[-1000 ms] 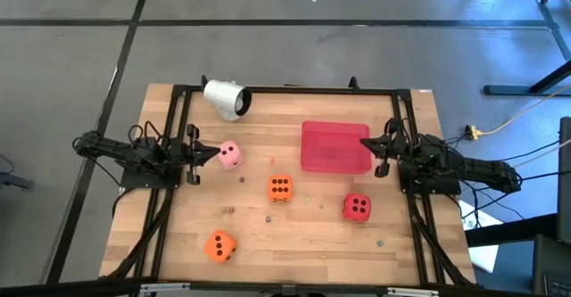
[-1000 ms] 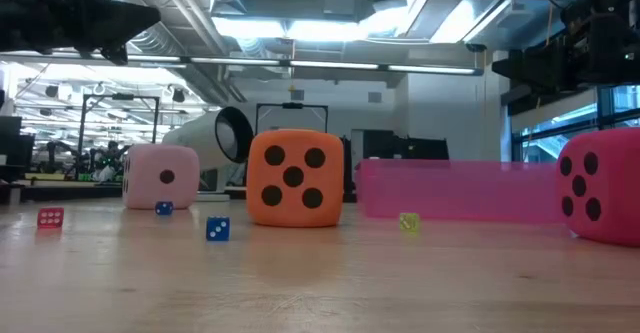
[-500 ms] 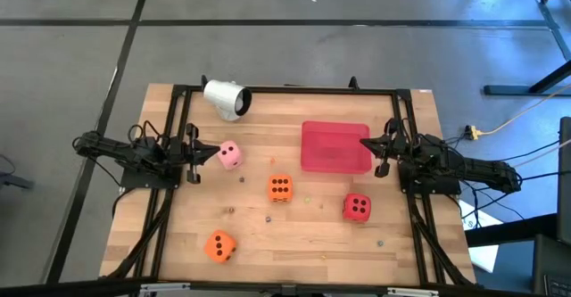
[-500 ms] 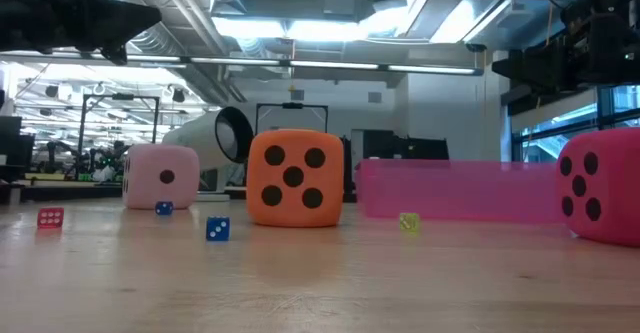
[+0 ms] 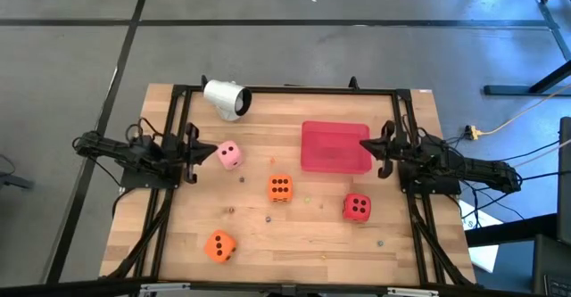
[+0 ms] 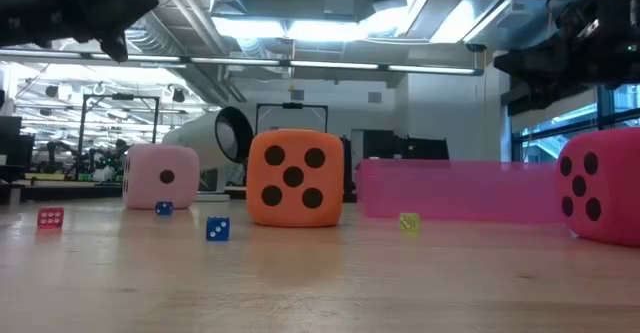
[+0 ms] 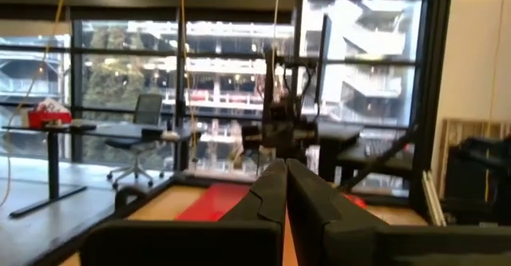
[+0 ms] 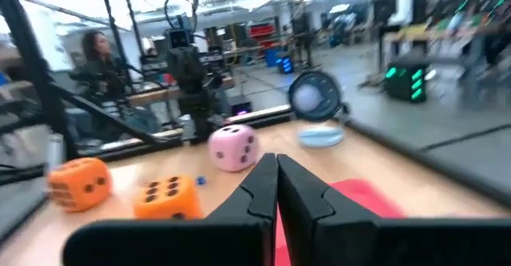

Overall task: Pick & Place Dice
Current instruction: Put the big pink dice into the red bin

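Note:
In the high view the pale pink die [image 5: 230, 154] rests on the table just right of my left gripper [image 5: 207, 151], which is shut and off the table. One orange die [image 5: 279, 187] sits mid-table, the other orange die [image 5: 219, 245] toward the near left edge, and the red die [image 5: 357, 208] near the right arm. My right gripper [image 5: 365, 143] is shut and hovers at the red tray's [image 5: 335, 145] right rim. The right wrist view shows the shut right gripper [image 8: 275, 159], the pink die [image 8: 232, 148] and both orange dice.
A white lamp stands on its round base at the far left corner. Several tiny dice lie scattered on the wood, among them a blue one [image 6: 217, 229] and a yellow one [image 6: 408, 222]. A black frame [image 5: 285, 89] borders the table. A person [image 8: 96, 54] is beyond the table.
My left gripper has risen a little. The right arm has shifted slightly. No die has moved.

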`<state>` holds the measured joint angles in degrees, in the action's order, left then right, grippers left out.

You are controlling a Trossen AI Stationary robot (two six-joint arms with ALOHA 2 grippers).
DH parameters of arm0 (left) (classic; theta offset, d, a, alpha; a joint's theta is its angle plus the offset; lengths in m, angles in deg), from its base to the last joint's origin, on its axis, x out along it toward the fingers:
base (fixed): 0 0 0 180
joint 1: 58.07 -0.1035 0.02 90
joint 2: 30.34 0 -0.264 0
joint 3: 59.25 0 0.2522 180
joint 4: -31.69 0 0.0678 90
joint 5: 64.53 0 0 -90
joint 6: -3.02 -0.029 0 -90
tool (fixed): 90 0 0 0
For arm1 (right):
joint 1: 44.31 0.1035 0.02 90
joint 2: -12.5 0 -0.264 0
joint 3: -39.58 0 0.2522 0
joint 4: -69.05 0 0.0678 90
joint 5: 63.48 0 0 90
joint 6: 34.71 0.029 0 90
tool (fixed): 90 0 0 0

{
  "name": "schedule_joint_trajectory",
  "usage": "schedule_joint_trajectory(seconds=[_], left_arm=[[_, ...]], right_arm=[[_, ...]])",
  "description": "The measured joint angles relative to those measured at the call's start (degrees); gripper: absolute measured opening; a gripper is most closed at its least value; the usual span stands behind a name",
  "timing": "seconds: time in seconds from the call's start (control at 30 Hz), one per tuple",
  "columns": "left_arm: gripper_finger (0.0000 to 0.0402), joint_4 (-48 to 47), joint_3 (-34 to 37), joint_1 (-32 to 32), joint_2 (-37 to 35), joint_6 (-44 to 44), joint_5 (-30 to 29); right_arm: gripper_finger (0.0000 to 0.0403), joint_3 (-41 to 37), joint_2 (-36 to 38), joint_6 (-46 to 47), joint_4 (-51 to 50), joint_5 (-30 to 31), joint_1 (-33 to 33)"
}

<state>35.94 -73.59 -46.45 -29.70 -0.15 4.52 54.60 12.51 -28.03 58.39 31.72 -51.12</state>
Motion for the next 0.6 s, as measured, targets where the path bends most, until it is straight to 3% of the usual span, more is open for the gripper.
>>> schedule_joint_trajectory(seconds=[0.2, 0.4, 0.47, 0.6], left_arm=[[0.0014, 7.65, 0.0, 0.0, 1.12, 0.22, -0.33], [0.0034, 9.87, -1.59, 0.0, 5.35, -3.9, -1.39], [0.0043, 11.0, -2.98, 0.0, 7.23, -7.1, -1.74], [0.0063, 11.42, -6.08, 0.0, 11.72, -11.87, -2.2]], right_arm=[[0.0011, 0.0, 0.0, -17.02, 1.32, 8.06, 0.0], [0.0011, 0.04, 0.0, -18.23, 6.51, 21.18, -0.04], [0.0011, 0.04, -0.02, -18.39, 7.44, 21.34, -0.04], [0.0011, 0.04, -0.02, -21.18, 10.8, 15.41, -0.02]])
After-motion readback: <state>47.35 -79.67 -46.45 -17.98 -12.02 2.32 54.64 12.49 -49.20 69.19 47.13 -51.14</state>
